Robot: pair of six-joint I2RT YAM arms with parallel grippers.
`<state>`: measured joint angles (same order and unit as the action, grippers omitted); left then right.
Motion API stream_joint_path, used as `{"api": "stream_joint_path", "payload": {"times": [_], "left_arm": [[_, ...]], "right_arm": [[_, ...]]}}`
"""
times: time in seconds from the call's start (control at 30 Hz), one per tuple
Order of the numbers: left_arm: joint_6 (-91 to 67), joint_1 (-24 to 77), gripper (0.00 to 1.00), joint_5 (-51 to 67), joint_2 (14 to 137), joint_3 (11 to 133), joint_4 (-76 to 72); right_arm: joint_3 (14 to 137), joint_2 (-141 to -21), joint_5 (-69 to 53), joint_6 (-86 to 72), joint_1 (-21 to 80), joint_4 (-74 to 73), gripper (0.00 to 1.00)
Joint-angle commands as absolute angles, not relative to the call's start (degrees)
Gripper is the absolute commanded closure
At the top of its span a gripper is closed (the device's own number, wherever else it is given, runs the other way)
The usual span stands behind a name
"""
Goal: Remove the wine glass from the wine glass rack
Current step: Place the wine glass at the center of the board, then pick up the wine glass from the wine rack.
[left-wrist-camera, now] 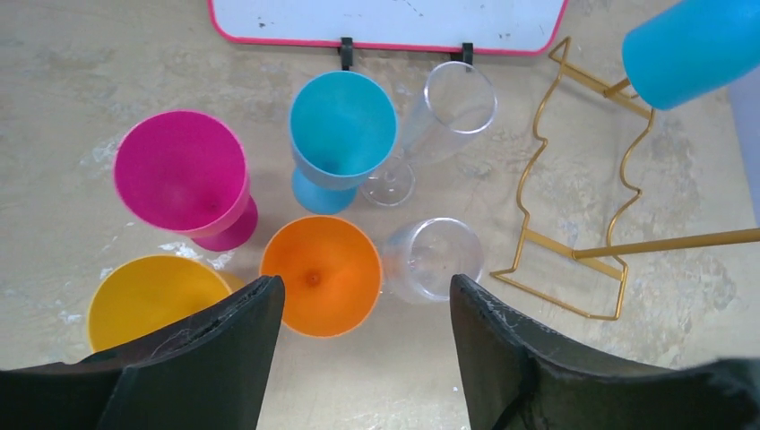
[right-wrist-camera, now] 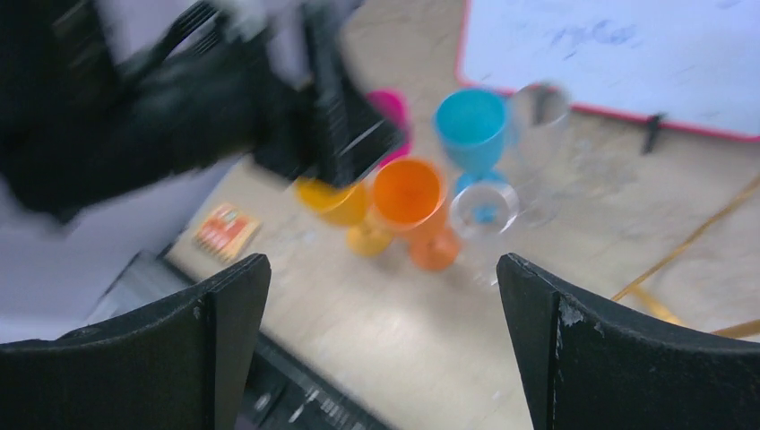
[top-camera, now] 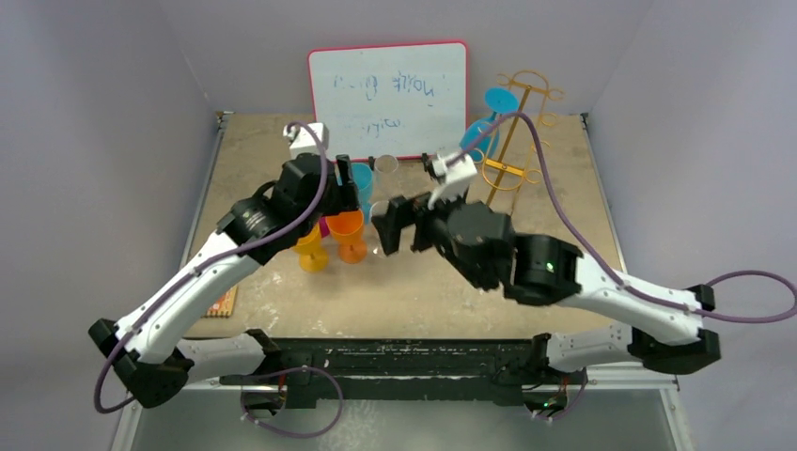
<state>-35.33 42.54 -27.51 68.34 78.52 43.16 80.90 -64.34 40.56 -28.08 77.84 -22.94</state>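
Gold wine glass rack, blue wine glass, red-framed whiteboard, orange cup, magenta cup.

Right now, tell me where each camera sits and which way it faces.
Top external: above and behind the robot, looking down on the table; shows the left arm and right arm, bases at the bottom.
Left wrist: looks straight down at the orange glass and wine glass rack; own fingers at the bottom.
Right wrist: blurred, faces across the table toward the left arm; own fingers at the bottom.
Shared: all three show the orange glass and whiteboard.
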Motion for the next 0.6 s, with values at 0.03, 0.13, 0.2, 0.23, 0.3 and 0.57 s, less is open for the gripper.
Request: {"api": "stream_joint_path", "payload": {"times": [0.03,0.13,0.2,0.23,0.3,0.57], "left_arm": [[-37.87,42.69,0.27,-32.42,60.81,75.03,41.64],[-38.77,42.68,0.22,-33.56,57.36,74.43,43.08],[-39.2,42.69,0.21,-34.29,56.02,74.44,44.59],[-39.28,42.67,0.21,-34.42,55.45,74.49,45.26],[-39.33,42.67,0.2,-34.75,54.88,74.62,46.88],[-43.41,42.65,0.19,-34.43,51.66,72.33,50.08]], "right_arm": [[93.71,-72.25,40.02,-13.83,62.55,-23.08,0.0],[99.93,-74.82,37.9,-10.22,55.83,-21.53,0.0],[102.13,-75.24,34.26,-9.29,48.97,-20.81,0.0],[103.41,-75.5,32.8,-9.79,45.75,-21.37,0.0],[105.34,-75.79,30.66,-11.31,38.37,-22.6,0.0],[107.42,-80.21,-1.34,-21.05,10.15,-28.37,0.0]]}}
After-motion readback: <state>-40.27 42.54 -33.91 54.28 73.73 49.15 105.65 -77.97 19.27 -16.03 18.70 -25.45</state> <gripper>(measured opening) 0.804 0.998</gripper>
